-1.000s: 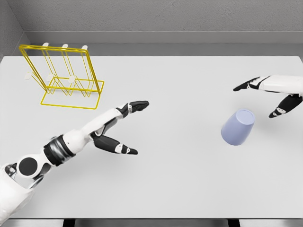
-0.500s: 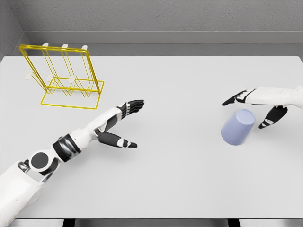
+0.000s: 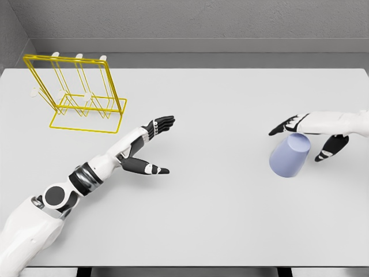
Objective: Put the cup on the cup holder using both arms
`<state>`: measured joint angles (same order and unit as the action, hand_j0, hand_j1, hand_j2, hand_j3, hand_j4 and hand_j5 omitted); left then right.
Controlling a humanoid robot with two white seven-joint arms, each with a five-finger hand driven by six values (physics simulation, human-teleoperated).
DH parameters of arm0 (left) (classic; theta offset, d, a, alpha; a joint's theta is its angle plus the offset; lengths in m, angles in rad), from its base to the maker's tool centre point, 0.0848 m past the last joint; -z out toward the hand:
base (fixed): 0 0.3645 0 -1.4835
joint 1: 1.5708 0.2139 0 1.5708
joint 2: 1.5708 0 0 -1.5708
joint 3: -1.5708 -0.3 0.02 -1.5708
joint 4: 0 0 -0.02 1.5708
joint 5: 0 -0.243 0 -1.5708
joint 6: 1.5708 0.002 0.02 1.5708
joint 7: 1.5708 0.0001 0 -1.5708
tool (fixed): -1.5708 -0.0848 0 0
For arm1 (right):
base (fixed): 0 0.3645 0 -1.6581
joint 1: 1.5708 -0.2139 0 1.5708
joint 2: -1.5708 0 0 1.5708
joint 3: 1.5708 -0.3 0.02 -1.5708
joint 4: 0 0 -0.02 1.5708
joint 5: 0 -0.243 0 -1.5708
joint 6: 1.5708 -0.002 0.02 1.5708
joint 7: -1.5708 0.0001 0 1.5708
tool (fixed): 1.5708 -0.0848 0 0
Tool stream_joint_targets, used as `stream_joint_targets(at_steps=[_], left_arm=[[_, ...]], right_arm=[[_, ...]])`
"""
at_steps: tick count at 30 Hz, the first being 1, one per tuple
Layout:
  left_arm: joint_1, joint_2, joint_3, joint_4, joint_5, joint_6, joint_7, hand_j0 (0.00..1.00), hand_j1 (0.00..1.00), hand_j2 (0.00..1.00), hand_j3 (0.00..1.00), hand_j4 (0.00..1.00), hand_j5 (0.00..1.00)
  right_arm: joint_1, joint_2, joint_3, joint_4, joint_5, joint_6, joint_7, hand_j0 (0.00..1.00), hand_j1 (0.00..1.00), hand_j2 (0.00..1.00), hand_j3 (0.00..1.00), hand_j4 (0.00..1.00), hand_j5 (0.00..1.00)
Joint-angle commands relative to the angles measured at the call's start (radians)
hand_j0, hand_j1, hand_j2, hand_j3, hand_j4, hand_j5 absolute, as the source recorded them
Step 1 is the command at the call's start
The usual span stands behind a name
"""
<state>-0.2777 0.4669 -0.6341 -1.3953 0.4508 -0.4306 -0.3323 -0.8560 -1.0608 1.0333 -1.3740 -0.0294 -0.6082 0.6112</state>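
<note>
**Right hand brackets the cup; rack waits far left**

The cup (image 3: 289,155) sits on the right side of the counter (image 3: 230,219), a pale lavender tumbler standing upside down so that its narrower round base faces up. Its long axis stands upright. The upper end is the base, not the mouth.

The right hand (image 3: 311,134) is over that upper end, fingers spread and closed on nothing. The four fingers (image 3: 282,126) reach left past the cup's far rim, while the thumb (image 3: 324,152) hangs on the cup's right side. So the cup lies just below and slightly left of the palm, between fingers and thumb. Contact is not clear; the digits look just beside the wall, not pressed to it.

The left hand (image 3: 151,145) hovers mid-counter, also open and empty, fingers pointing right and far. It is well apart from the cup and nearer the holder (image 3: 78,92), the yellow wire rack standing at the far left with pale pegs on its frame.

The right hand is plainly the nearer one, so the grasp is likely its job: close across the cup's width, square to the upright axis. With the rack on the opposite side, a handover to the left hand in the middle seems the likely route.
</note>
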Motion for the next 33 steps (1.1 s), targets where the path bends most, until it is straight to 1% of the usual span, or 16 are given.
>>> stream_joint_targets(at_steps=[1,4,12,26,33], left_arm=[[0.0,-0.001,-0.001,-0.001,0.048,0.0,-0.002,1.0,1.0,1.0,1.0,1.0,1.0],[0.0,-0.001,-0.001,-0.001,0.049,0.0,-0.002,1.0,1.0,1.0,1.0,1.0,1.0],[0.002,-0.01,-0.001,0.004,0.039,0.0,-0.002,1.0,1.0,1.0,1.0,1.0,1.0],[0.005,-0.008,-0.001,0.004,0.034,-0.004,-0.004,1.0,1.0,1.0,1.0,1.0,1.0],[0.005,-0.008,-0.001,0.004,0.034,-0.005,-0.004,1.0,1.0,1.0,1.0,1.0,1.0]], right_arm=[[0.0,-0.01,-0.001,-0.023,-0.006,0.002,0.0,1.0,1.0,1.0,1.0,1.0,1.0],[0.0,-0.027,-0.001,-0.048,-0.004,0.002,0.0,1.0,1.0,1.0,1.0,1.0,1.0],[0.002,-0.036,0.001,-0.096,-0.004,-0.003,0.0,1.0,1.0,1.0,1.0,1.0,1.0],[0.012,-0.024,0.004,-0.08,0.005,-0.003,0.0,1.0,1.0,1.0,1.0,1.0,1.0],[0.009,-0.022,0.004,-0.08,0.039,0.002,0.0,1.0,1.0,1.0,1.0,1.0,1.0]])
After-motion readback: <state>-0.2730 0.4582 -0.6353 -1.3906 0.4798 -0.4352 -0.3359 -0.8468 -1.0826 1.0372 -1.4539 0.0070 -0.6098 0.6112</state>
